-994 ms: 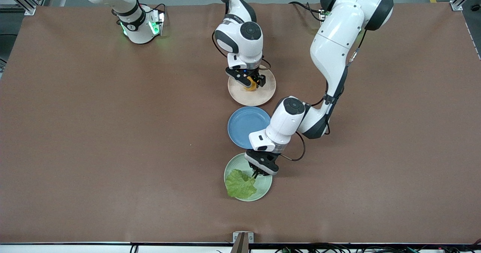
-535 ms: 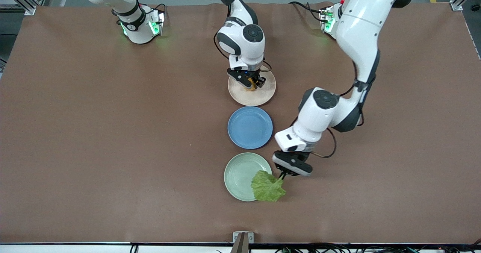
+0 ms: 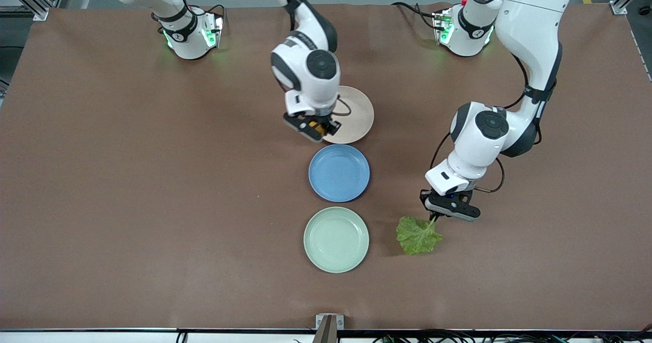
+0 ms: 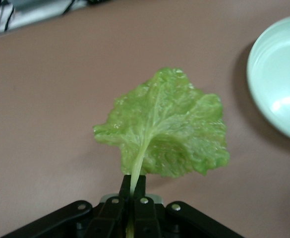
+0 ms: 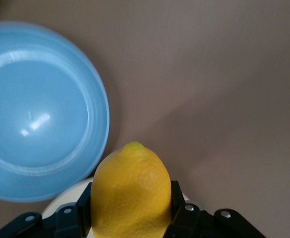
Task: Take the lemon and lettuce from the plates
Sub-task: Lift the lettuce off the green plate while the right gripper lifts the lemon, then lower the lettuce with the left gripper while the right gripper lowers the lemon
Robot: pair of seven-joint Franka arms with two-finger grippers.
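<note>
My left gripper (image 3: 436,217) is shut on the pale stem of the lettuce (image 3: 418,235), a crinkled green leaf that hangs over bare table beside the pale green plate (image 3: 336,239), toward the left arm's end. In the left wrist view the stem is pinched between the fingers and the lettuce (image 4: 164,130) spreads out past the left gripper (image 4: 133,184). My right gripper (image 3: 317,129) is shut on the yellow lemon (image 5: 131,193) over the edge of the beige-pink plate (image 3: 355,114). The right gripper (image 5: 131,198) holds the lemon by its sides. Both plates are bare.
A blue plate (image 3: 338,172) lies between the beige-pink and pale green plates; it also shows in the right wrist view (image 5: 38,111). The pale green plate's rim shows in the left wrist view (image 4: 278,74). Brown table surface surrounds the plates.
My left gripper has carried the lettuce off the pale green plate toward the left arm's end of the table. My right gripper has lifted the lemon and moved it to the beige-pink plate's edge.
</note>
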